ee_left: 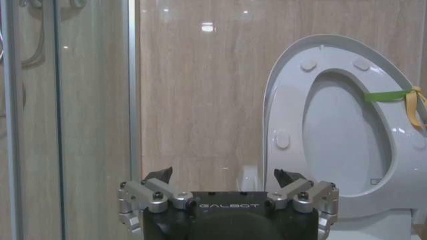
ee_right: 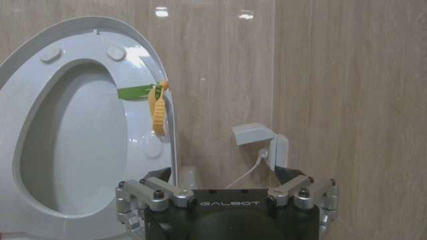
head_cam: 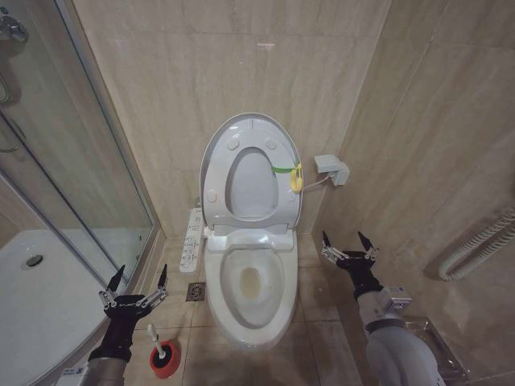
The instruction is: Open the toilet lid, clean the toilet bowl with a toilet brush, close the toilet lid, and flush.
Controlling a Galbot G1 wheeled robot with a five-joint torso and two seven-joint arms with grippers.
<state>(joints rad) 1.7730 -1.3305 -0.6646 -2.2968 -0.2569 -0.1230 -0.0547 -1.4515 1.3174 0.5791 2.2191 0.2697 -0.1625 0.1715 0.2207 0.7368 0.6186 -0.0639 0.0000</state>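
Toilet lid: the toilet lid point(head_cam: 216, 165) stands raised, leaning back against the tiled wall, with the seat ring point(head_cam: 278, 189) lifted up against it — both upright, oval opening facing the room.
Strap and ring: a green strap point(head_cam: 282, 170) crosses the right edge of the raised seat, and a yellow ring point(head_cam: 296, 178) hangs from its end; the right wrist view shows the ring dangling just off that edge.
Toilet bowl: the toilet bowl point(head_cam: 229, 310) lies open below, water pooled at the bottom, with the long button panel point(head_cam: 192, 239) running along its left side.
Toilet brush: the toilet brush point(head_cam: 154, 337) sits head-down in the red cup holder point(head_cam: 166, 359) on the floor tiles, left of the bowl, its white handle slanting up toward the left arm.
Left gripper: the left gripper point(head_cam: 135, 279) hovers low beside the shower glass point(head_cam: 72, 145), above the brush and not touching it — fingers spread wide, nothing between them.
Right gripper: the right gripper point(head_cam: 348, 243) hangs on the far side of the bowl, near the right wall, fingers likewise apart and empty.
Wall box: a small grey box point(head_cam: 331, 167) is fixed to the wall right of the lid, a thin cable trailing from it.
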